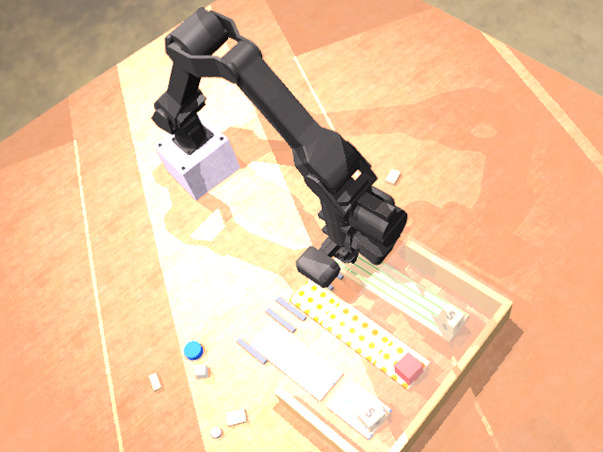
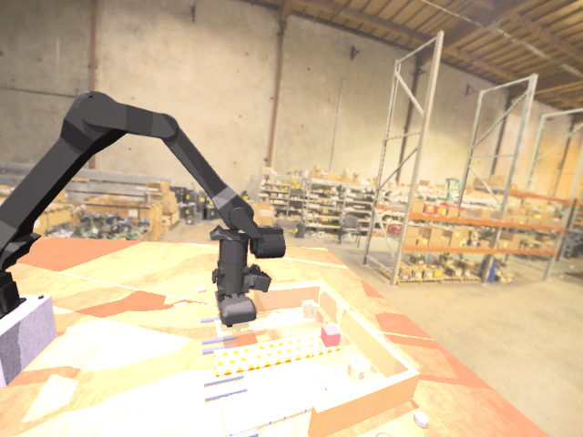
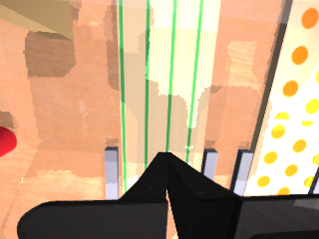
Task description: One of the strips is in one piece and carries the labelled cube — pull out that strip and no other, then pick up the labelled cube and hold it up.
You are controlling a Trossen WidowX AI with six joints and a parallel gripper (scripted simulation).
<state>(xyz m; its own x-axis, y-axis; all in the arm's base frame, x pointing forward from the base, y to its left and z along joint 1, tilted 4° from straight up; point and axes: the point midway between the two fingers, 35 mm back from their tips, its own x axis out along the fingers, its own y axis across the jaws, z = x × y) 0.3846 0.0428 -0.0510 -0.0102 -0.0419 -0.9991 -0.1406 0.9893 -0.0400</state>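
A white strip with green lines (image 1: pixel 397 286) (image 2: pixel 282 320) (image 3: pixel 159 75) runs into the low-walled tray (image 1: pixel 454 387) (image 2: pixel 363 404) in one piece. It carries a pale cube marked S (image 1: pixel 453 321) (image 2: pixel 310 308) at its far end. My gripper (image 1: pixel 344 263) (image 3: pixel 163 157) is shut, and its tips are down on this strip's near end, between two small grey bars. Beside it lies an orange-dotted strip (image 1: pixel 347 319) (image 2: pixel 268 352) (image 3: pixel 299 124) with a red cube (image 1: pixel 408 368) (image 2: pixel 330 334). A blue-speckled white strip (image 1: pixel 297 358) lies in two pieces, and the far piece bears another S cube (image 1: pixel 372 415) (image 2: pixel 357 367).
A blue disc (image 1: pixel 193 350) and several small white blocks lie left of the strips on the table. A red cylinder (image 3: pixel 5 141) shows at the wrist view's left edge. The arm's pale lavender base block (image 1: pixel 198 163) stands at the back.
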